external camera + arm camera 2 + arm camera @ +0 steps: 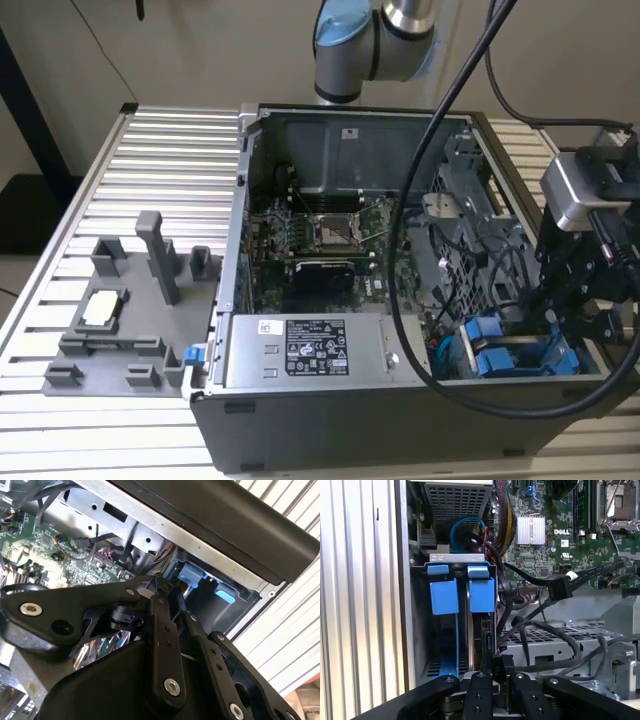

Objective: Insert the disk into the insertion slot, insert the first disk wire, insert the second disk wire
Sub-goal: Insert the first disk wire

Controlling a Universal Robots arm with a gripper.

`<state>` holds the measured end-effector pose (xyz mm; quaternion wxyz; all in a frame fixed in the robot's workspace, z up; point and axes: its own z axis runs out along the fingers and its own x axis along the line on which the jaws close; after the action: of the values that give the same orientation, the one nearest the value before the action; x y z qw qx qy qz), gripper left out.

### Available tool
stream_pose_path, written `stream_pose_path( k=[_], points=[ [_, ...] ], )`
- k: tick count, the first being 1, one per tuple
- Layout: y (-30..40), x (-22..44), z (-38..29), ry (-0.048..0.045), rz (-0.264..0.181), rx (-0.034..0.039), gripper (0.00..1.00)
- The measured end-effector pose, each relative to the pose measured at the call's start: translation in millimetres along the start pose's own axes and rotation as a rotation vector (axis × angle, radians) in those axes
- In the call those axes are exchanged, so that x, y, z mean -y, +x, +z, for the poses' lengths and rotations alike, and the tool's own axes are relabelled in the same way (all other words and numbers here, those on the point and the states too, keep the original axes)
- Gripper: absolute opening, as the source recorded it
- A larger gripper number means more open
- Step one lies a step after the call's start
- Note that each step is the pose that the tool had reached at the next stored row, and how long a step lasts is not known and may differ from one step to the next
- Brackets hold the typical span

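Claw hangs inside an open computer case that sits in the middle of a ribbed metal surface. It is over the corner of the case that faces the surface's near edge, toward the exterior view's right. Its fingers are drawn narrow, close side by side. Something small and dark sits between the tips; it may be a plug, but the view there is too cramped to be sure. Just beyond the tips is the slot, a dark frame with blue rails. The disk stands on edge in it, its blue carrier tab level with a second blue tab right beside it. The claw is near the disk's end, and I cannot tell whether they touch. Loose black cables loop across a perforated metal cage next to the slot, one of them ending in a flat black plug that hangs free above a green circuit board. In the exterior view the arm rises behind the case at the far edge of the surface. A grey holder with upright posts lies on the surface right beside the case, toward the exterior view's left.
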<state>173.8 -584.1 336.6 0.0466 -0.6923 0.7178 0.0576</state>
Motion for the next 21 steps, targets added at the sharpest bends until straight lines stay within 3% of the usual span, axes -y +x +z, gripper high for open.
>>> stream_pose_path(
  k=[7, 21],
  points=[
    [0.7, 0.1, 4.3, 0.0008, 0.009, 0.0, 0.2],
    [1.9, 0.1, 4.9, -0.0027, 0.01, 0.0006, 0.2]
  ],
)
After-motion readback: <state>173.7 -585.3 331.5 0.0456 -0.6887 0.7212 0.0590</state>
